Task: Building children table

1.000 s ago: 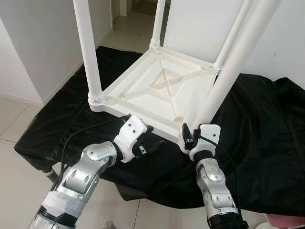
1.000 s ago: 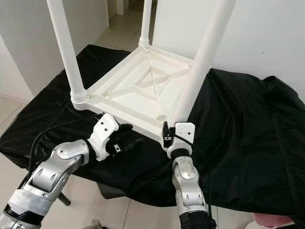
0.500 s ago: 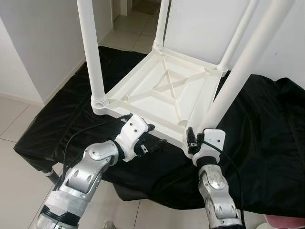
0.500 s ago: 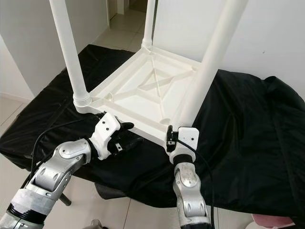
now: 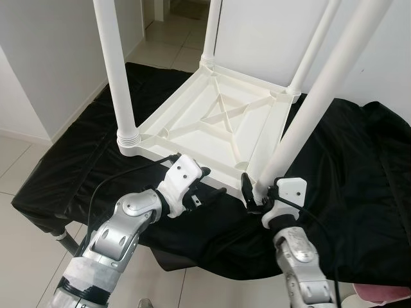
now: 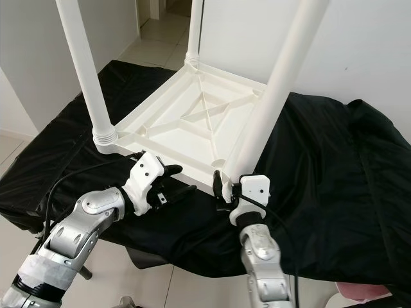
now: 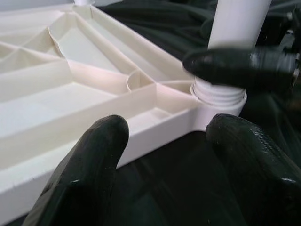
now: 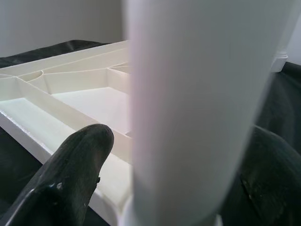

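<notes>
A white plastic children's table (image 5: 218, 122) lies upside down on a black cloth, with its legs pointing up. My right gripper (image 5: 260, 192) is open around the near right leg (image 5: 321, 90) just above its threaded base. In the right wrist view that leg (image 8: 202, 103) stands between the two black fingers (image 8: 70, 174). My left gripper (image 5: 207, 191) is open at the tabletop's near edge, left of that corner. In the left wrist view its fingers (image 7: 89, 165) spread below the white rim (image 7: 94, 141), with the leg base (image 7: 221, 92) beyond.
The black cloth (image 5: 359, 167) covers a low stand and hangs over its edges. The near left leg (image 5: 115, 70) and both far legs rise around the work area. Tiled floor (image 5: 19, 167), white walls and a doorway lie beyond. A pink object (image 5: 385, 298) sits bottom right.
My right wrist has risen a little and tilted at the leg's base. The left gripper has hardly moved. The view has shifted slightly.
</notes>
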`<state>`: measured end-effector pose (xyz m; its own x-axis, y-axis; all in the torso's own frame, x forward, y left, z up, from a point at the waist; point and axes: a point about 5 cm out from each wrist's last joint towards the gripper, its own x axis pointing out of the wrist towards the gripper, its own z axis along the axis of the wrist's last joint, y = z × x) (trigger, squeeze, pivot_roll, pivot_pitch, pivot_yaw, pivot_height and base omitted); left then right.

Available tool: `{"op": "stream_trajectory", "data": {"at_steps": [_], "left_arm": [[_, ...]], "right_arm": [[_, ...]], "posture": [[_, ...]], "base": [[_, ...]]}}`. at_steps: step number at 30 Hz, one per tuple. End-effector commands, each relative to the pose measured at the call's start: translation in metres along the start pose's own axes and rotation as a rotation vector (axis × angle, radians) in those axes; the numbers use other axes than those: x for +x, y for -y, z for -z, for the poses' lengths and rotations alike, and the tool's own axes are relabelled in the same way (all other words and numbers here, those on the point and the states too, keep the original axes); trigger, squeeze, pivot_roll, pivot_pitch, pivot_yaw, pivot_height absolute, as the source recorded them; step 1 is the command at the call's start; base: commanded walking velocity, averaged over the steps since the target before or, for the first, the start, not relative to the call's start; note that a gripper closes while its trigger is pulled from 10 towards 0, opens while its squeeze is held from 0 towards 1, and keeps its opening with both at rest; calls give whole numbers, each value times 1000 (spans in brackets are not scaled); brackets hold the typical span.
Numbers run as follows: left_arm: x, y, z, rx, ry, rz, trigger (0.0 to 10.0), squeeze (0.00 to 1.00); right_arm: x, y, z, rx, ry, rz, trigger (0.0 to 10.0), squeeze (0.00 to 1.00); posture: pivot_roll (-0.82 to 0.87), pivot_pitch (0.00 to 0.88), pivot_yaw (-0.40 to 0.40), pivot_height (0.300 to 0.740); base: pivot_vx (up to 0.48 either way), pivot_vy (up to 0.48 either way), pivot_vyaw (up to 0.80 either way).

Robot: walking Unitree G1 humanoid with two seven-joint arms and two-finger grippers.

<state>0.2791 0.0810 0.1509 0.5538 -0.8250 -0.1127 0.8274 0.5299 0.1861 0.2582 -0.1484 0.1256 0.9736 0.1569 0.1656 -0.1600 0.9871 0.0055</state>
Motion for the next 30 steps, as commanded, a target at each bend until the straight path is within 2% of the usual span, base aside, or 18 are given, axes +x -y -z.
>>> {"op": "stream_trajectory", "data": {"at_steps": [1,6,7,8,11,14,19,21,27,28,30], "left_arm": [[0,2,-1,16,1,-16,10000,0],[-1,3,-3,32,7,-11,10000,0],[0,4,-4,45,6,-4,10000,0],[0,4,-4,45,6,-4,10000,0],[1,11,-5,59,-1,32,10000,0],[1,16,-6,53,-6,59,10000,0],[3,18,-6,59,-5,59,10000,0],[7,26,-6,65,-4,82,10000,0],[9,35,-5,61,-6,115,10000,0],[9,36,-4,60,-8,117,10000,0],[9,36,-3,58,-11,117,10000,0]], "right_arm": [[0,6,1,16,-1,-26,10000,0],[4,10,1,20,-5,-81,10000,0],[5,6,3,11,-18,-208,10000,0],[5,6,3,11,-18,-208,10000,0],[7,4,5,15,-40,-327,10000,0],[10,6,5,7,-46,-388,10000,0],[17,12,5,-20,-59,-441,10000,0],[29,26,4,-66,-74,-487,10000,0],[34,31,7,-76,-100,-539,10000,0],[34,31,8,-73,-108,-544,8314,0],[34,32,11,-69,-118,-548,8314,0]], "posture": [[13,23,-99,740],[20,23,-99,740],[21,24,-101,740],[21,24,-101,740],[28,26,-96,740],[27,26,-93,740],[27,22,-88,740],[30,13,-86,740],[35,8,-86,740],[36,5,-85,740],[38,0,-87,740]], "base": [[0,0,0],[0,0,0],[0,0,0],[0,0,0],[0,0,0],[0,0,0],[0,0,0],[0,0,0],[0,0,0],[0,0,0],[0,0,0]]}}
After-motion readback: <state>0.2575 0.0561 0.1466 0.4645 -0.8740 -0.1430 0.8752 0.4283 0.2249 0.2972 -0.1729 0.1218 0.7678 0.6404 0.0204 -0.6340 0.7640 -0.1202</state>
